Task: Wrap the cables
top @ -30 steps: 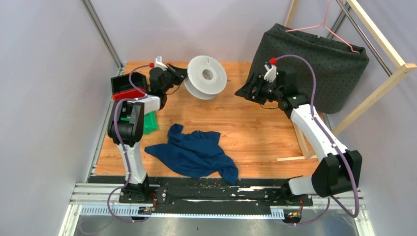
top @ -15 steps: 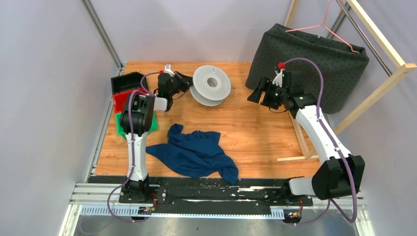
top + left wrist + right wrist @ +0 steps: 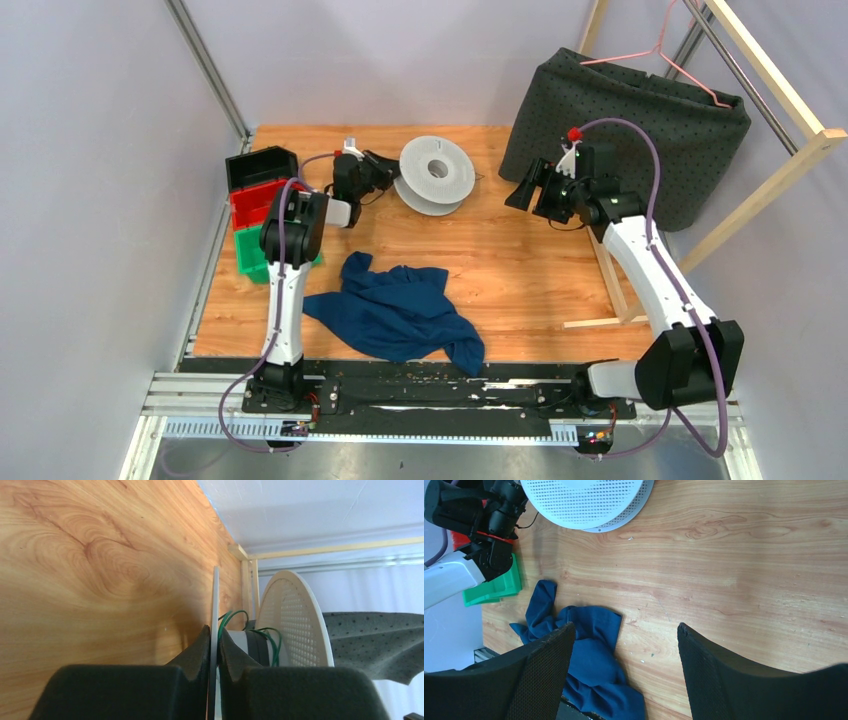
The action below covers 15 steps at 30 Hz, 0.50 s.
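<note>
The white perforated spool point(image 3: 437, 172) stands tilted on the table at the back centre. My left gripper point(image 3: 383, 172) is shut on the thin rim of its near flange point(image 3: 215, 595), which runs between the two black pads point(image 3: 202, 645). The cable point(image 3: 234, 614) is a thin green wire looping loosely round the spool's hub, between the flanges. My right gripper point(image 3: 521, 190) hangs open to the right of the spool, a clear gap away, with nothing between its fingers point(image 3: 549, 655). From that wrist, the spool point(image 3: 584, 500) is at the top left.
A crumpled blue cloth point(image 3: 395, 310) lies in front of the spool. Black, red and green bins point(image 3: 250, 205) stack at the left edge. A dark spotted fabric point(image 3: 640, 120) drapes over a wooden rack at the back right, with a pink hanger point(image 3: 665, 50) above.
My left arm has swung to the right, carrying the spool a little right and nearer. My right gripper shifted slightly right early on and has since held still, open.
</note>
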Each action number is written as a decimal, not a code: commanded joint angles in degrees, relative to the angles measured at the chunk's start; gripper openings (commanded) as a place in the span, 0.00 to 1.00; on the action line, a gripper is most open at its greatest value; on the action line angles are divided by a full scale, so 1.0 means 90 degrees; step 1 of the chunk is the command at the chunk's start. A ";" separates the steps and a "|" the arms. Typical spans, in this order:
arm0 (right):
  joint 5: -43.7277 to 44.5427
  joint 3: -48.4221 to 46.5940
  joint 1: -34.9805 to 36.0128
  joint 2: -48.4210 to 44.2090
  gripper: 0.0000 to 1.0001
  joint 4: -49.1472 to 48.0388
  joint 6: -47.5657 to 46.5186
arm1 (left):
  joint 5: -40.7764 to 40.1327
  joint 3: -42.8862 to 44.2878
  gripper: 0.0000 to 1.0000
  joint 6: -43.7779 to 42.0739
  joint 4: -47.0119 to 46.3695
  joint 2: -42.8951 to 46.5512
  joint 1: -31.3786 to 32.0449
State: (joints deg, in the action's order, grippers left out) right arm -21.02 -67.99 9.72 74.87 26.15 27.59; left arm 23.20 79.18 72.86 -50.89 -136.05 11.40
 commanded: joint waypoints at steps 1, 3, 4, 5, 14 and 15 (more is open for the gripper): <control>0.0108 -0.0053 -0.0096 -0.0172 0.77 0.0180 -0.0002 | -0.0123 0.0313 0.14 0.0117 -0.0292 -0.0071 0.0071; 0.0125 -0.0053 -0.0093 -0.0197 0.77 0.0180 0.0006 | -0.0209 0.0298 0.21 -0.0101 -0.0040 0.0011 0.0071; 0.0135 -0.0058 -0.0093 -0.0203 0.77 0.0179 0.0007 | -0.0205 0.0316 0.23 -0.0169 0.0055 0.0034 0.0071; 0.0145 -0.0063 -0.0094 -0.0212 0.78 0.0187 0.0006 | -0.0198 0.0332 0.24 -0.0208 0.0105 0.0037 0.0071; 0.0108 -0.0072 -0.0093 -0.0190 0.78 0.0190 0.0038 | -0.0195 0.0266 0.41 -0.0576 0.0554 0.0166 0.0067; 0.0113 -0.0073 -0.0097 -0.0198 0.78 0.0190 0.0032 | -0.0237 0.0210 0.44 -0.0648 0.0612 0.0220 0.0057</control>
State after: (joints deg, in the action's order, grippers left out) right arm -20.75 -67.99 9.72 74.08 26.65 27.62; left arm 21.85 80.84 70.46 -46.81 -136.77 11.77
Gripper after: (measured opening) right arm 0.775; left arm 0.403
